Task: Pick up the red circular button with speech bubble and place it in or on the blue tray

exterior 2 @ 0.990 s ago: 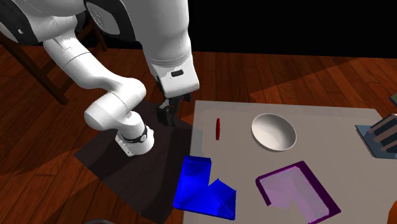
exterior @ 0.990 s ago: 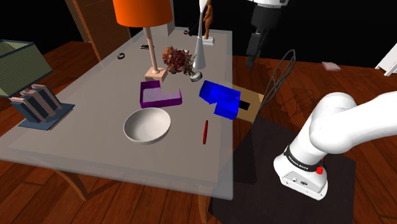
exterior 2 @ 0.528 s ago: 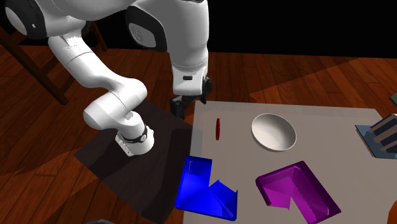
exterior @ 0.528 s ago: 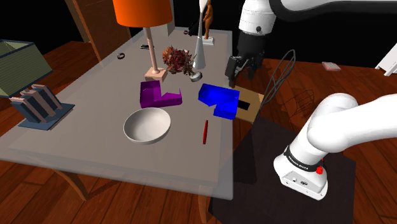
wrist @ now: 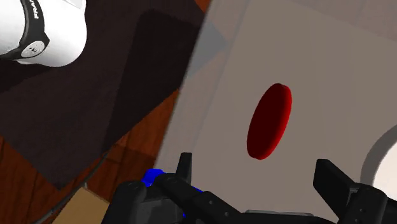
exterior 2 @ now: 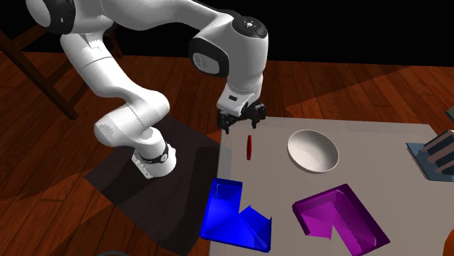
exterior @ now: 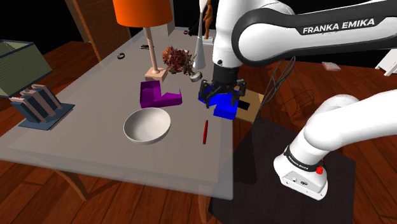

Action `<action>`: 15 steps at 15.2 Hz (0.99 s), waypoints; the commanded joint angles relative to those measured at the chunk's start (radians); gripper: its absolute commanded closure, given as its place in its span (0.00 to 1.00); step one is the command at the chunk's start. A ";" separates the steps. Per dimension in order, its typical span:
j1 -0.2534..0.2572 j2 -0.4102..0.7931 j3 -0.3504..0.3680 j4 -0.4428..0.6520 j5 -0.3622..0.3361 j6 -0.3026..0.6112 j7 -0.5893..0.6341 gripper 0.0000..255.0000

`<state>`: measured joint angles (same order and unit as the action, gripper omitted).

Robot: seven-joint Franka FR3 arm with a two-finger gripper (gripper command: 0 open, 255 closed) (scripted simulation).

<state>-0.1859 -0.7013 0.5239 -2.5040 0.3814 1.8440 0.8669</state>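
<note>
The red button (exterior: 205, 132) is a thin plain red disc on the grey table (exterior: 95, 127), near the edge closest to the stand. It looks narrow in the second exterior view (exterior 2: 249, 146) and oval in the wrist view (wrist: 270, 121). The blue tray (exterior: 224, 104) lies further along that edge, also seen as an angular tray (exterior 2: 234, 216). My gripper (exterior: 221, 89) hangs open above the table, over the blue tray in the shoulder view and just beyond the button (exterior 2: 241, 121). Its fingers (wrist: 184, 168) stand wide apart with nothing between them.
A white bowl (exterior: 147, 125) and a purple tray (exterior: 159, 95) sit beside the button and the blue tray. An orange-shaded lamp (exterior: 142, 13), dried flowers (exterior: 177, 58) and a white vase (exterior: 200, 54) stand behind. A grey block model (exterior: 38, 105) is at the shoulder view's left.
The arm has swung in from off the table's side and come down over the table edge. The gripper now hangs close above the button and blue tray. Nothing on the table moved.
</note>
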 commanded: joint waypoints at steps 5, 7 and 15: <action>-0.113 0.155 0.187 0.020 0.042 0.161 0.331 0.00; -0.113 0.167 0.199 0.001 0.047 0.191 0.332 0.00; -0.117 0.199 0.228 -0.037 0.055 0.262 0.334 0.00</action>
<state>-0.3032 -0.5033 0.7511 -2.5401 0.4362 2.1038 1.2001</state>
